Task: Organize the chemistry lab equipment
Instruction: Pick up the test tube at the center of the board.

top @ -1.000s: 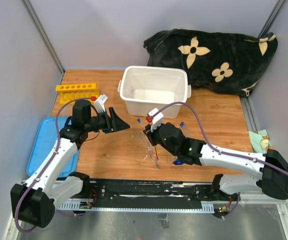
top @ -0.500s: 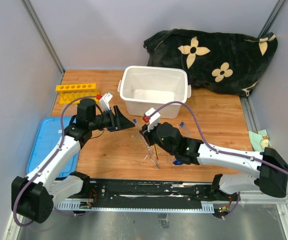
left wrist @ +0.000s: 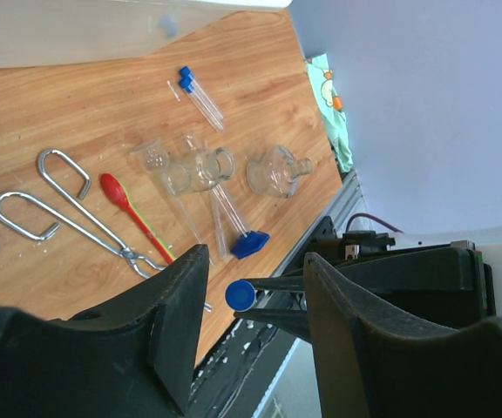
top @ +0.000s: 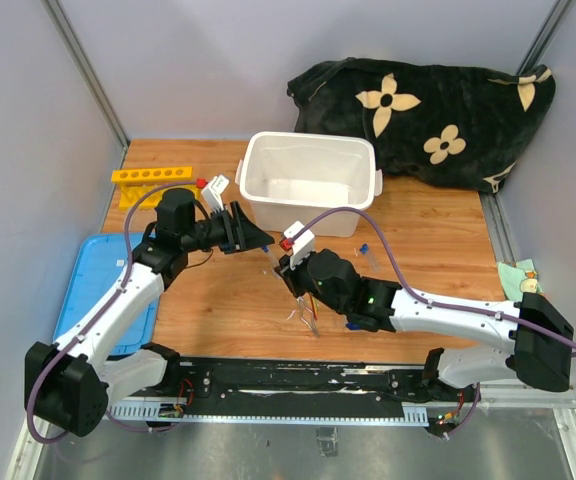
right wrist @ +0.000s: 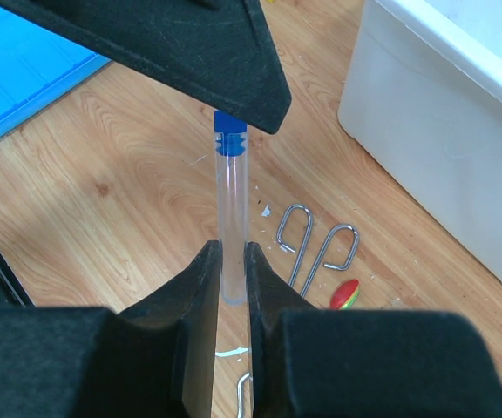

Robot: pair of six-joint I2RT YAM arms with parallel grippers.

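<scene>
slim clear tube (right wrist: 232, 228), ribbed blue cap (right wrist: 230, 143)

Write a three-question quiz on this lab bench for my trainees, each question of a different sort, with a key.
1. True or false: the right claw grips a blue-capped tube.
2. Where is the yellow rack relative to the white bin? A) inside it B) to its left C) on top of it
3. Fill in: the left claw has its jaws ___, with the tube's cap between them.
Key: 1 true; 2 B; 3 open.
</scene>
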